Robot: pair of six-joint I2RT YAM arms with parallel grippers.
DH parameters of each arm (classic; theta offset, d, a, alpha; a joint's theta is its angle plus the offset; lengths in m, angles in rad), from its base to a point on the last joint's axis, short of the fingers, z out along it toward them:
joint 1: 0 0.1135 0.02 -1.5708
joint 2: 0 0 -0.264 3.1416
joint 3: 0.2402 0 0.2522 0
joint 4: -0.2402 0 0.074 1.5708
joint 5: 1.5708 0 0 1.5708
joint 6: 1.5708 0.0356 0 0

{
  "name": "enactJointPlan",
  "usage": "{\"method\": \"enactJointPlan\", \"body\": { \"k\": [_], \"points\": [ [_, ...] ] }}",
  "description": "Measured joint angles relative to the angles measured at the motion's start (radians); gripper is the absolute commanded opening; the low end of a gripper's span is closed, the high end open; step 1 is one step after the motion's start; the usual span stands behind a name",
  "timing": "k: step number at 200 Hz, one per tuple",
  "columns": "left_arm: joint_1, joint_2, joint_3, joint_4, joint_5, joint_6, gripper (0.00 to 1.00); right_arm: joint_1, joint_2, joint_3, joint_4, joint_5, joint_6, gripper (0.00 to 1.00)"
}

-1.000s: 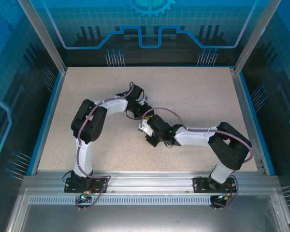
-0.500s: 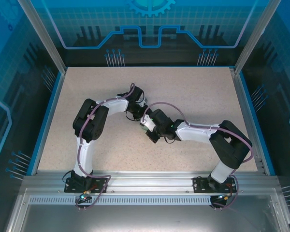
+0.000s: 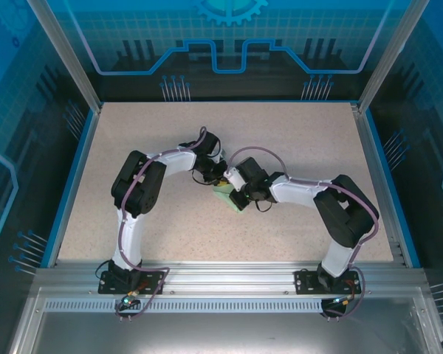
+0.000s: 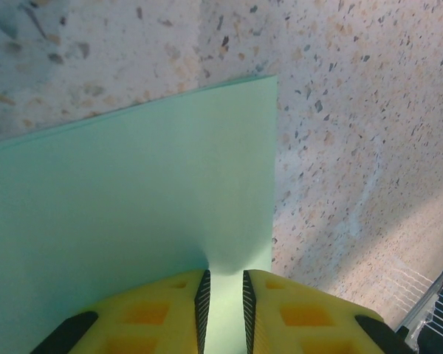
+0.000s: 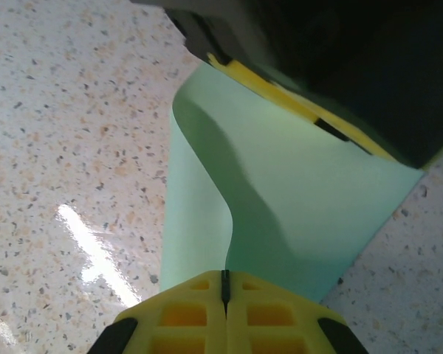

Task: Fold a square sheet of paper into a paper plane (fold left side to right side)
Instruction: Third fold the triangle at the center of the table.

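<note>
The square sheet of paper (image 4: 133,206) is pale mint green and lies mid-table, peeking out under both wrists (image 3: 229,197). My right gripper (image 5: 224,274) is shut on one edge of the sheet (image 5: 310,199) and holds it raised, so the paper bends in a curve toward the far side. My left gripper (image 4: 224,276) stands over the opposite part of the sheet with its jaws a narrow gap apart, green paper showing between them. One of the left gripper's yellow fingers (image 5: 269,90) rests at the sheet's far edge. Both grippers (image 3: 210,175) (image 3: 235,186) are close together. No paper plane shape shows.
The speckled beige tabletop (image 3: 303,140) is bordered by a blue rim (image 3: 74,177) and metal posts. Both arms bend inward over the middle. Bare table lies all around the sheet.
My right gripper has moved toward the far side of the table, bringing its paper edge along. The green sheet now shows from above. The left arm has barely shifted.
</note>
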Motion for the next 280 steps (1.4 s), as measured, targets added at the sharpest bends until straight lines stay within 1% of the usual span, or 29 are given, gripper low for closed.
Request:
{"method": "enactJointPlan", "body": {
  "k": [84,177,280],
  "points": [
    [-0.004,0.008,0.014,-0.017,-0.001,0.002,0.23,-0.068,0.035,0.028,-0.027,-0.051,0.066,0.00],
    [-0.006,0.010,0.018,-0.021,-0.002,0.002,0.23,-0.076,0.074,0.067,-0.045,-0.071,0.091,0.00],
    [-0.010,0.011,0.019,-0.021,-0.003,0.002,0.22,-0.083,0.084,0.068,-0.048,-0.077,0.100,0.00]
  ]
}}
